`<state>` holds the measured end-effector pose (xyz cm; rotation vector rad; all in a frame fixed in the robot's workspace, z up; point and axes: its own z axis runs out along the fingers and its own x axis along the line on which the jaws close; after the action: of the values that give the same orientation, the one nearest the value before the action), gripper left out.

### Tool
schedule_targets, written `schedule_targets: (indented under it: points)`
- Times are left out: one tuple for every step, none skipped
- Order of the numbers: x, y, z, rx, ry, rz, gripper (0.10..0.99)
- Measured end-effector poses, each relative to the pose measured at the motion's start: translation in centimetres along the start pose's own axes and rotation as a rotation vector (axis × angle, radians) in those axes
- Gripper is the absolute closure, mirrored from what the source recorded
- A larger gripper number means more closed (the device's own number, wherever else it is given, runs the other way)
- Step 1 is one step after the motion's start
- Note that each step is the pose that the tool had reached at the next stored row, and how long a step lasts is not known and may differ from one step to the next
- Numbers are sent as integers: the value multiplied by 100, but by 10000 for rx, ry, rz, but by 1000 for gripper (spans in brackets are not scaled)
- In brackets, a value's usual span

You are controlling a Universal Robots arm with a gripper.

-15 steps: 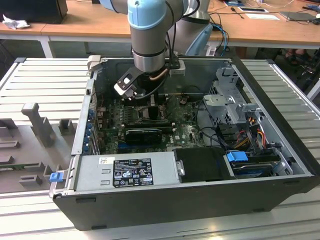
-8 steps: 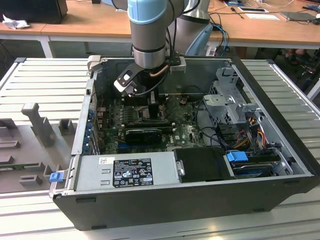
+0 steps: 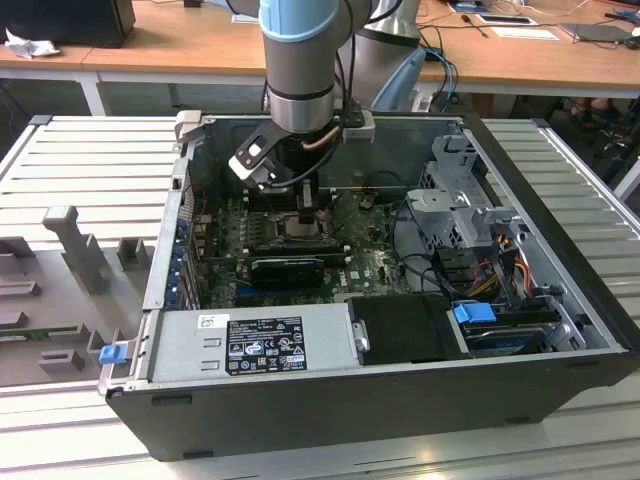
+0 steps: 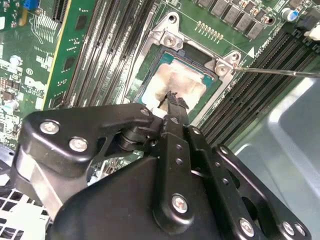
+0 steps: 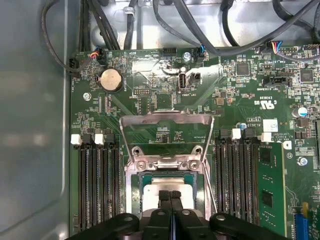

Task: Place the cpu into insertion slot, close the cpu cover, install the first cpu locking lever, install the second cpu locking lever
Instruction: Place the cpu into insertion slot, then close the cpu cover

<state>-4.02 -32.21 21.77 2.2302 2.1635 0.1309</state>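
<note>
The cpu (image 4: 182,82) lies flat in the insertion slot (image 4: 145,65), its pale metal face smeared with grey. My gripper (image 4: 172,100) hangs directly over it, fingers (image 5: 165,197) shut together with their tips at or just above the chip's face (image 5: 167,184); I cannot tell whether they touch. The cpu cover (image 5: 167,118), a silver frame with a square window, is swung open and back from the socket. A thin locking lever (image 4: 275,72) sticks out unlatched beside the socket. In the exterior view the gripper (image 3: 306,210) reaches down into the open computer case onto the motherboard.
Long black memory slots (image 5: 95,185) flank the socket on both sides, with a green card (image 5: 270,195) in one. Cables (image 5: 165,25) cross near the case wall. A power supply (image 3: 250,345) and drive cage (image 3: 470,215) crowd the case.
</note>
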Motion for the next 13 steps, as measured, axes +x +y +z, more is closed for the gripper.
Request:
schedule_targets:
  points:
    - [1,2,-21,3,0,-2,980]
    - [1,3,-28,3,1,-2,980]
    - [2,4,-39,3,1,-1,980]
    - [2,5,-55,3,1,-1,980]
    - [3,6,-68,2,1,-1,980]
    - [3,7,-79,2,1,-2,980]
    - [4,8,-91,3,0,-2,980]
    - [4,10,-110,3,0,-2,980]
    - [5,11,-125,3,0,-1,980]
    - [5,12,-130,6,1,-3,980]
    - [6,20,-136,33,0,-2,980]
    - [7,34,-158,111,-3,2,980]
    - [8,36,-190,131,-4,4,980]
